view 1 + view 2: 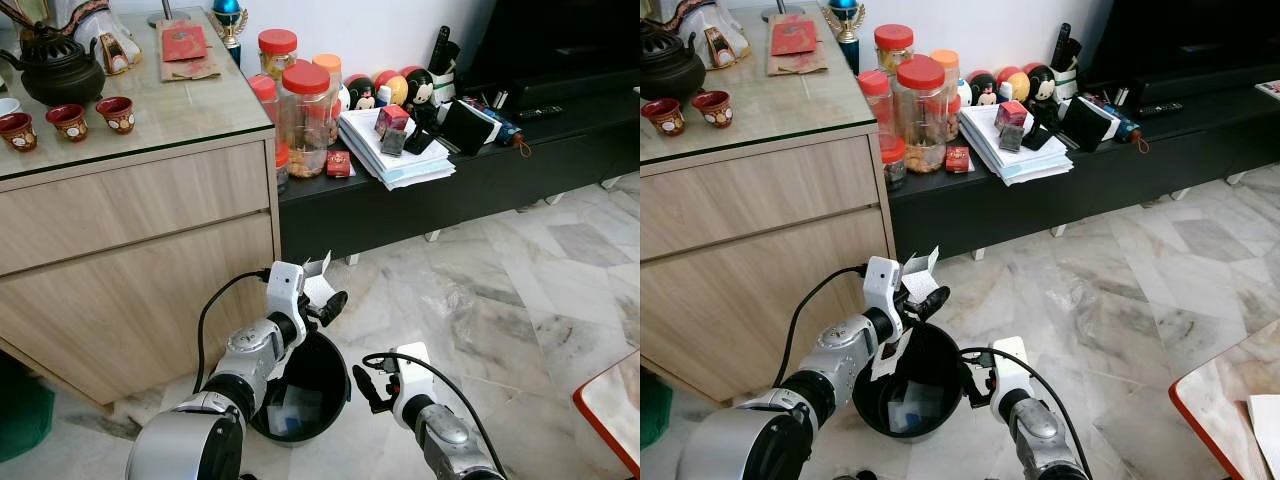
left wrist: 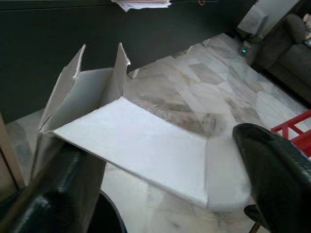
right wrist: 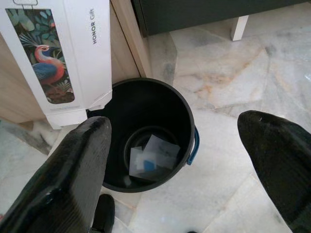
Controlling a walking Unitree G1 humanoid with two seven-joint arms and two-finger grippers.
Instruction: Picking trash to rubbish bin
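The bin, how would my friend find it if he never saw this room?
Look at the marble floor beside the wooden cabinet. The bin is the round black bucket standing there, under the left gripper, which holds a white box. Nothing else on the floor is round and black.

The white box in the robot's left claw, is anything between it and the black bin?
Nothing visible blocks it. The left claw holds the open white box right above the open black bin, which holds only some paper scraps. The right claw hovers beside the bin, open, off to the side.

Red-lidded jars (image 1: 305, 115) beside stacked papers (image 1: 385, 150) on dark bench (image 1: 480, 175).
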